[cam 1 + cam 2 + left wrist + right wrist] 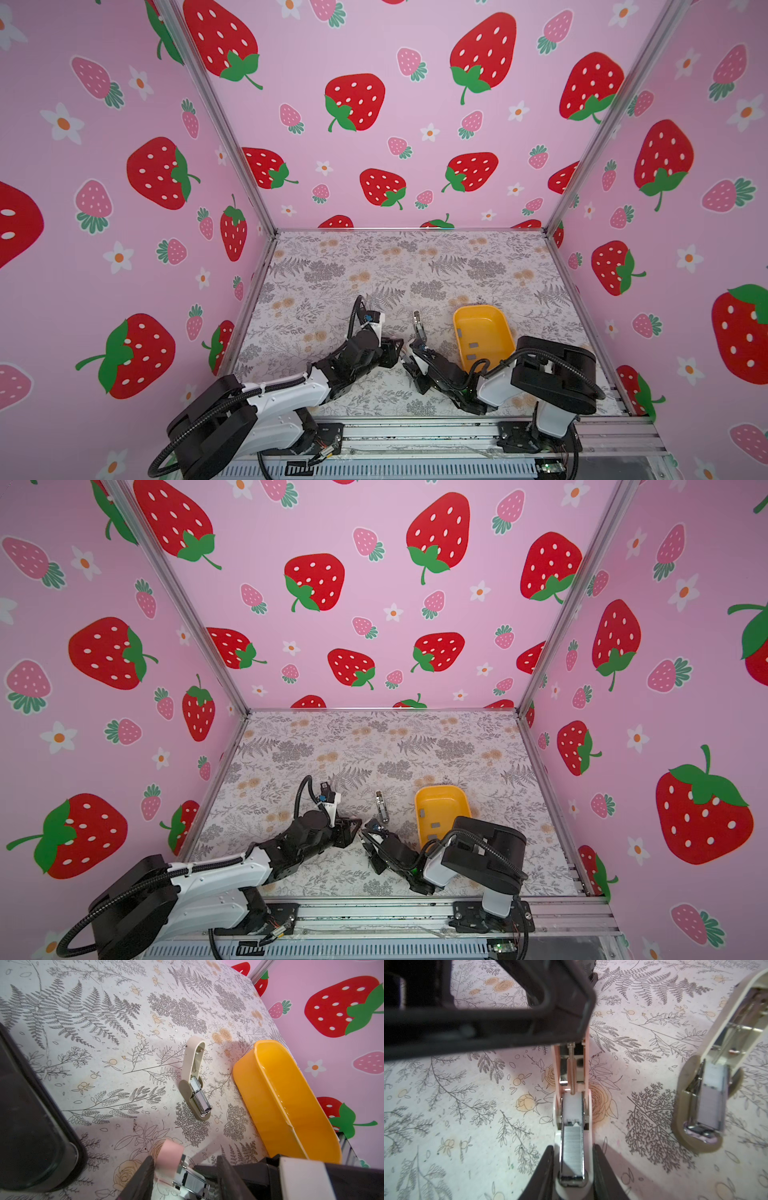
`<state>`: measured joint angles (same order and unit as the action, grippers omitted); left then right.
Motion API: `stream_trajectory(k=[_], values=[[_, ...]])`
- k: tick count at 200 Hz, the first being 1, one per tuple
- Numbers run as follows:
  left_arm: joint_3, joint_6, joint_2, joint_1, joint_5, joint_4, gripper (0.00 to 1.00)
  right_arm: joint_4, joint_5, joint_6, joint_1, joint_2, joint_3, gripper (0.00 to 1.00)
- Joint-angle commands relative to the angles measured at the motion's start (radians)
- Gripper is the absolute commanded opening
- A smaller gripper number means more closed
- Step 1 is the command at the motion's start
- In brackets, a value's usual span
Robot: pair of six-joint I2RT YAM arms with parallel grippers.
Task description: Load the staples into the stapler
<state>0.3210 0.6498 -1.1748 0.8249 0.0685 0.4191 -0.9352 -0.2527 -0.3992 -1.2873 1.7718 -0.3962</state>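
A pink and white stapler (589,1105) lies open on the floral table. A strip of grey staples (572,1147) sits in its metal channel. My right gripper (573,1178) is shut on the stapler's white base from both sides. The pink lid (170,1155) stands raised between the fingers of my left gripper (186,1176). It rests against one finger with a gap to the other, so this gripper is open. In both top views the two grippers meet near the table's front middle (402,357) (360,833).
A beige stapler (192,1076) (708,1105) (419,326) (381,806) lies open just behind, with staples (202,1101) in its channel. A yellow tray (478,308) (440,788) at its right holds loose staple strips (473,344) (435,824). Pink strawberry walls enclose the table.
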Motion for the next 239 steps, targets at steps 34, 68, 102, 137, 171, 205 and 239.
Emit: stream_trajectory(k=[34, 68, 102, 137, 171, 205, 239], values=[[0.031, -0.028, -0.009, 0.014, -0.061, 0.061, 0.5, 0.009, 0.056, -0.016, -0.012, 0.042, 0.006, 0.17], [0.026, -0.051, -0.007, 0.03, -0.091, 0.078, 0.49, 0.003, 0.057, -0.023, -0.011, 0.042, 0.005, 0.17], [0.024, -0.068, -0.02, 0.05, -0.093, 0.081, 0.47, -0.004, 0.055, -0.027, -0.012, 0.041, 0.005, 0.18], [0.011, -0.076, -0.032, 0.056, -0.09, 0.098, 0.42, -0.015, 0.053, -0.03, -0.011, 0.032, 0.011, 0.27], [0.002, -0.091, -0.061, 0.059, -0.092, 0.11, 0.37, -0.02, 0.049, -0.027, -0.011, 0.016, 0.02, 0.29], [-0.001, -0.108, -0.075, 0.062, -0.091, 0.113, 0.33, -0.022, 0.036, -0.029, -0.012, 0.001, 0.03, 0.32], [-0.013, -0.122, -0.051, 0.061, -0.056, 0.095, 0.33, 0.005, 0.005, -0.022, -0.011, -0.053, 0.052, 0.4]])
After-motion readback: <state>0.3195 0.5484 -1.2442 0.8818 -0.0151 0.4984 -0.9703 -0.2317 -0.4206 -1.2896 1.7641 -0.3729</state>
